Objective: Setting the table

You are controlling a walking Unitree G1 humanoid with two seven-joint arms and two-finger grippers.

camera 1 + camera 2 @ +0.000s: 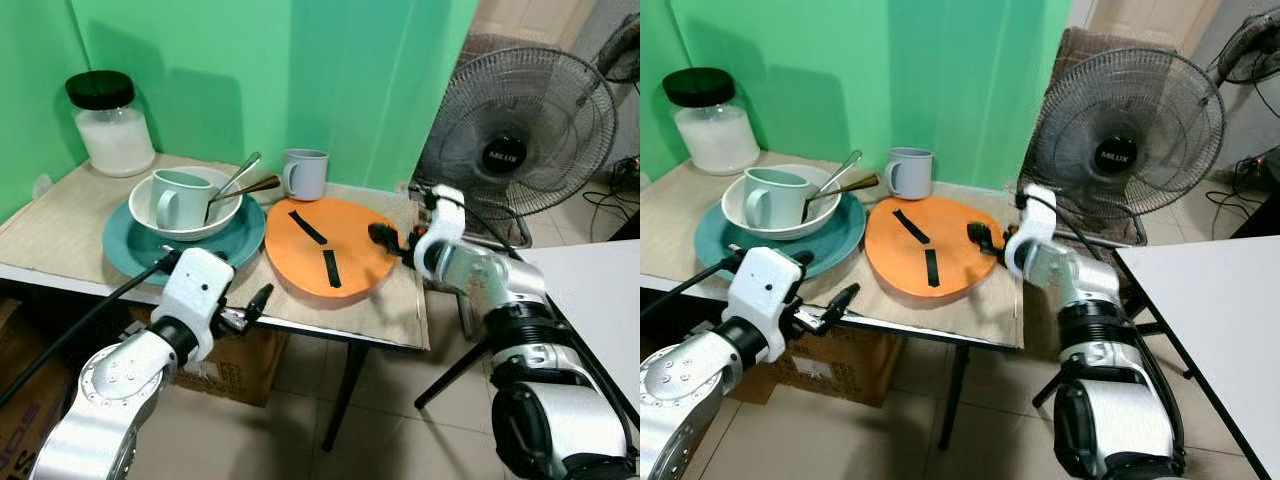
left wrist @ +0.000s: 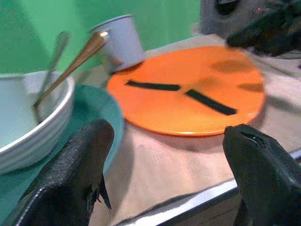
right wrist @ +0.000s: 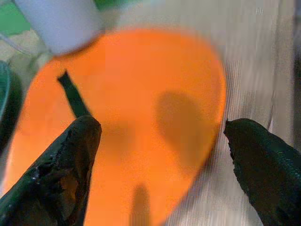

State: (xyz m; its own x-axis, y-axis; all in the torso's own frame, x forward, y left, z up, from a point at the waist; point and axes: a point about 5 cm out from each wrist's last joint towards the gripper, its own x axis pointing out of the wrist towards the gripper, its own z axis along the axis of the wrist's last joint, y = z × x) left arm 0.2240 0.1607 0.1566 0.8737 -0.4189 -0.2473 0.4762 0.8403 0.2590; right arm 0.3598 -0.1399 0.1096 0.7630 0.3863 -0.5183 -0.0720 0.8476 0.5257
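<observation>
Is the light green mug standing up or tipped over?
Standing up. The light green mug sits upright inside the white bowl, its open mouth facing upward.

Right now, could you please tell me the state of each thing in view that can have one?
Jar: upright, black lid on.
Green mug: upright inside the white bowl.
White bowl: on the teal plate, two spoons leaning in it.
Grey mug: upright on the table.
Orange plate: flat, two black strips on it.
Fan: standing beside the table.
Left gripper: open, holding nothing.
Right gripper: open, over the orange plate.
</observation>
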